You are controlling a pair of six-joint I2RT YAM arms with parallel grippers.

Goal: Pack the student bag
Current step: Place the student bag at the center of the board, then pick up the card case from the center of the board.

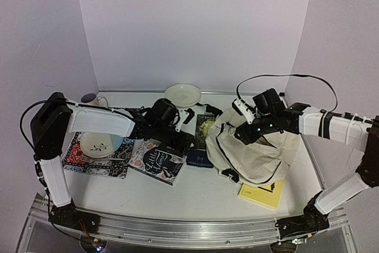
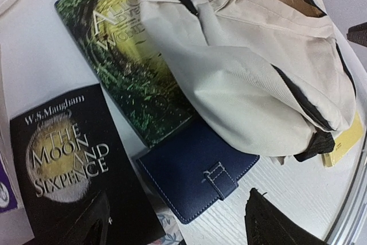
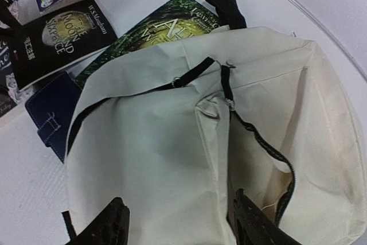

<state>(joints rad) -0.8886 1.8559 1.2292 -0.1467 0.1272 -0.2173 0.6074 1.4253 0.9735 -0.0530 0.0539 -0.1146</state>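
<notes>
Seeing student bag (image 1: 260, 158) slumping on right side of table (image 1: 201, 202), zipper (image 3: 264, 147) gaping. Overlapping green book (image 2: 132, 73) and resting against blue wallet (image 2: 195, 176) along left edge; covering part of yellow book (image 1: 263, 195) at near corner. Hovering over bag's open mouth: right gripper (image 3: 183, 222), jaws spread, grasping nothing. Hanging above wallet and black book (image 2: 57, 159): left gripper (image 2: 178, 225), jaws apart, empty.

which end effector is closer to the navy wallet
Left. The left end effector hovers directly above the navy wallet; the right end effector is farther off, over the student bag.
</notes>
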